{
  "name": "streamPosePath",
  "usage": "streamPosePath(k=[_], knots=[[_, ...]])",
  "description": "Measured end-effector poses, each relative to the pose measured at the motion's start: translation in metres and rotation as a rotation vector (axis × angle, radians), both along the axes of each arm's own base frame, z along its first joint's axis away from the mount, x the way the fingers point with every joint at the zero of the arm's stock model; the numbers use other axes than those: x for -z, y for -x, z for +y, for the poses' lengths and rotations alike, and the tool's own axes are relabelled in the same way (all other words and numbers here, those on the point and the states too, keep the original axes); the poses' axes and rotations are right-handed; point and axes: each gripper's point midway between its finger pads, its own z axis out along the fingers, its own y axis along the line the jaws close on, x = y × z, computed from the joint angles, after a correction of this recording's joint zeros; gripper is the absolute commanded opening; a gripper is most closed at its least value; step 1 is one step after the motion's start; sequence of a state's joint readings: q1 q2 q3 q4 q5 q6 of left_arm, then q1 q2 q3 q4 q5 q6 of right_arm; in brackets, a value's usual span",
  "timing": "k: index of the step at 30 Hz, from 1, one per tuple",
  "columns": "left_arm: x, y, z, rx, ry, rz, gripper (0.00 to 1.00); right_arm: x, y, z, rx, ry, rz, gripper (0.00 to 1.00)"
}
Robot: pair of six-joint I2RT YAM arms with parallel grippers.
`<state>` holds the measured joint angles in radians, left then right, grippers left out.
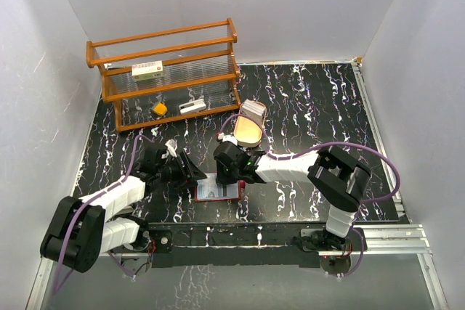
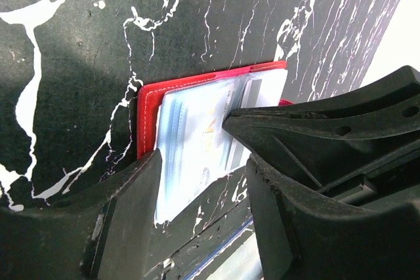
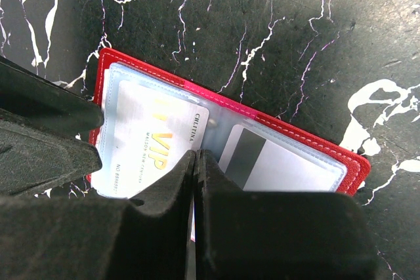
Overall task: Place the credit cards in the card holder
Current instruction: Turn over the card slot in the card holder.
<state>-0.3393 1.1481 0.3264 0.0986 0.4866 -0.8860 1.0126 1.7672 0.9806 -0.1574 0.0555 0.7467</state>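
The red card holder [image 3: 298,137] lies open on the black marbled table, near its front edge [image 1: 218,192]. Two pale credit cards sit in its clear pockets: a VIP card [image 3: 147,139] on the left and a card with a dark stripe [image 3: 275,165] on the right. My right gripper [image 3: 197,157] is shut, its tips over the fold between the two pockets. My left gripper [image 2: 203,165] is open, and its fingers [image 2: 128,214] straddle the end of the card holder [image 2: 147,106] where the pale pockets [image 2: 197,142] show. The left gripper's body hides part of that end.
A wooden rack [image 1: 167,70] stands at the back left with a white red-labelled box [image 1: 147,70], a yellow item [image 1: 159,109] and a small white item [image 1: 192,107]. A tan oval tray [image 1: 248,130] lies just behind the right gripper. White walls enclose the table.
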Motion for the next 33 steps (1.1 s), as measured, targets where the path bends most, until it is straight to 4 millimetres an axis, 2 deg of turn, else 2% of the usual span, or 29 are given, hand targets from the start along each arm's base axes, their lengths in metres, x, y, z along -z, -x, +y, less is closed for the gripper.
streamPosePath(k=[16,26,33], knots=[[-0.004,-0.003,-0.01,0.016,0.077,-0.023,0.52,0.0,0.0,0.0,-0.004,0.001,-0.003,0.0],[-0.027,-0.004,-0.021,0.02,0.185,-0.056,0.52,0.0,-0.001,0.001,-0.005,-0.016,-0.011,0.02],[-0.034,-0.001,-0.027,0.01,0.252,-0.042,0.52,-0.001,-0.002,0.004,-0.008,-0.037,-0.026,0.06]])
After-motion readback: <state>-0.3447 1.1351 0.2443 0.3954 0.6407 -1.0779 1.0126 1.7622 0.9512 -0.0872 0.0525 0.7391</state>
